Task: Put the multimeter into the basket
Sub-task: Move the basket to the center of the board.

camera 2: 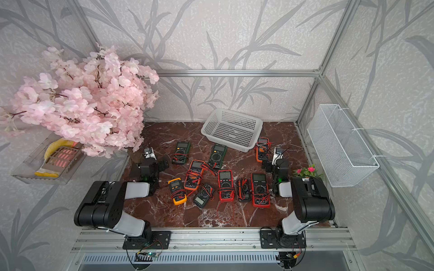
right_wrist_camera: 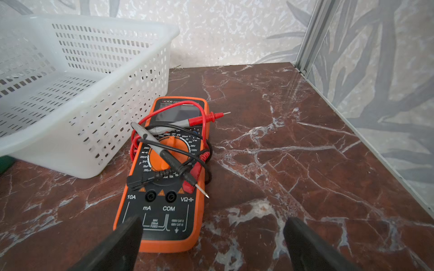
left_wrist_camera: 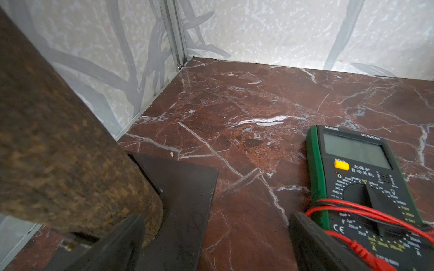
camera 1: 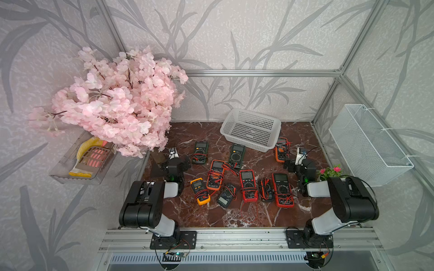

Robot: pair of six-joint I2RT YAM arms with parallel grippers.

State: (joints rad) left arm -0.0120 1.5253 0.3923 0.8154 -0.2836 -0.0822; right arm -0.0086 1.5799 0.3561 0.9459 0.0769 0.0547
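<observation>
Right now my right gripper point(right_wrist_camera: 213, 219) hangs wide open and empty; the orange multimeter point(right_wrist_camera: 164, 187) lies just ahead, lengthwise away from it, beside the basket point(right_wrist_camera: 70, 140).

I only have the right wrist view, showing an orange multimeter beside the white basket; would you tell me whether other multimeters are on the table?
Observer: Yes, several more, including a yellow multimeter.
Operator: Is the basket wholly empty?
Observer: Yes, the basket holds nothing in both top views.
Operator: Where is the left end effector?
Observer: The left end effector is open, beside a green multimeter.
</observation>
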